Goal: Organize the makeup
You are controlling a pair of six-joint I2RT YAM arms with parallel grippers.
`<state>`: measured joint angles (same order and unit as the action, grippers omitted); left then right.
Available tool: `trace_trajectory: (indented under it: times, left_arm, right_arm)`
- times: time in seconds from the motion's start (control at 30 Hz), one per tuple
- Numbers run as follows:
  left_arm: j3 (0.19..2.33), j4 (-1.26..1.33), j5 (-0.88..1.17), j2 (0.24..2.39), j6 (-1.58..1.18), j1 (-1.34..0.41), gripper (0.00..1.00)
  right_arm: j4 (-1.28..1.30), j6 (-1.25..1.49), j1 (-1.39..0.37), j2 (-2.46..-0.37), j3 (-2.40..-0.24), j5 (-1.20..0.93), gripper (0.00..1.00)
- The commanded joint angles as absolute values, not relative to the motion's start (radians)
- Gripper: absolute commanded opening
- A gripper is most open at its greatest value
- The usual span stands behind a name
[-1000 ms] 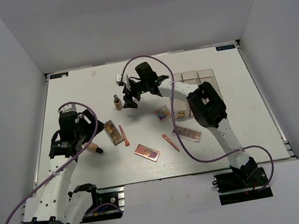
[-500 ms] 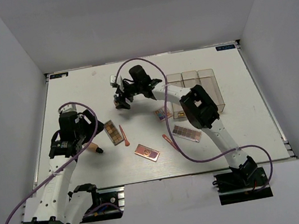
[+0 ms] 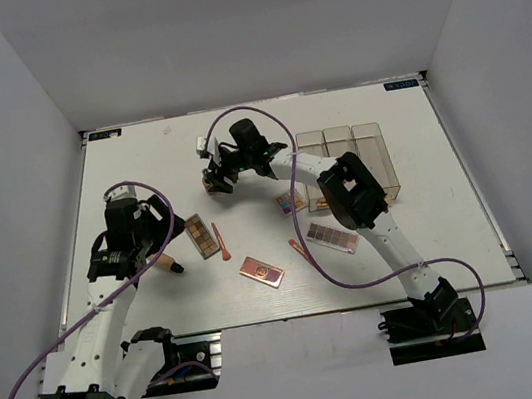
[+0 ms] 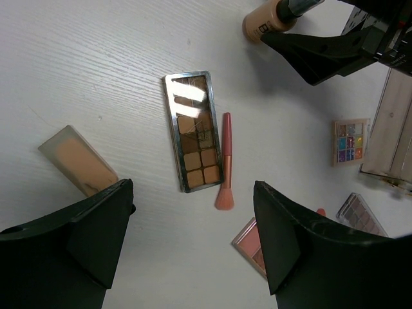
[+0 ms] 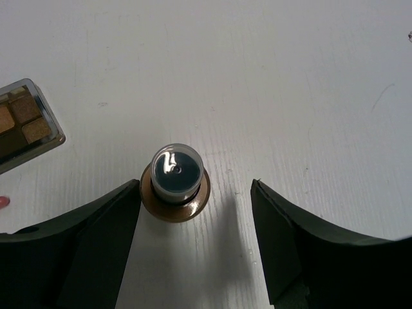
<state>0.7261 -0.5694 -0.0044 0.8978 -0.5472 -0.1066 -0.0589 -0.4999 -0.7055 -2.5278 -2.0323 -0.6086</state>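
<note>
The small brown capped bottle stands upright between the open fingers of my right gripper, close to the left finger; I see no contact. In the top view that gripper hovers over the bottle. My left gripper is open and empty above the table, near a brown eyeshadow palette, a coral-pink brush and a tan tube. A rose-gold palette, a coral stick, a pink-brown palette and a multicoloured palette lie mid-table.
The clear three-compartment box stands at the right back, behind the right arm. The right arm's purple cable loops over the table's back. The table's near edge runs in front of the palettes.
My right gripper has moved left and down until the brown bottle stands between its fingers. The left arm and the other makeup have not moved.
</note>
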Motion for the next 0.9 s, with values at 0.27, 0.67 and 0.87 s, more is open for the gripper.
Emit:
trace_trajectory:
  times: [0.27,0.67,0.87]
  left_arm:
    - [0.739,-0.597,-0.006,0.882,-0.56,-0.109,0.85]
    - [0.753,-0.655,-0.018,0.836,-0.581,-0.109,0.85]
    - [0.707,-0.661,-0.02,0.818,-0.626,-0.109,0.84]
  right_arm:
    - [-0.13,-0.479,-0.707,-2.536,-2.057,-0.63,0.56]
    - [-0.221,-0.402,-0.695,-2.425,-1.929,-0.652,0.0]
    - [-0.177,-0.38,-0.655,-2.226,-1.806,-0.669,0.0]
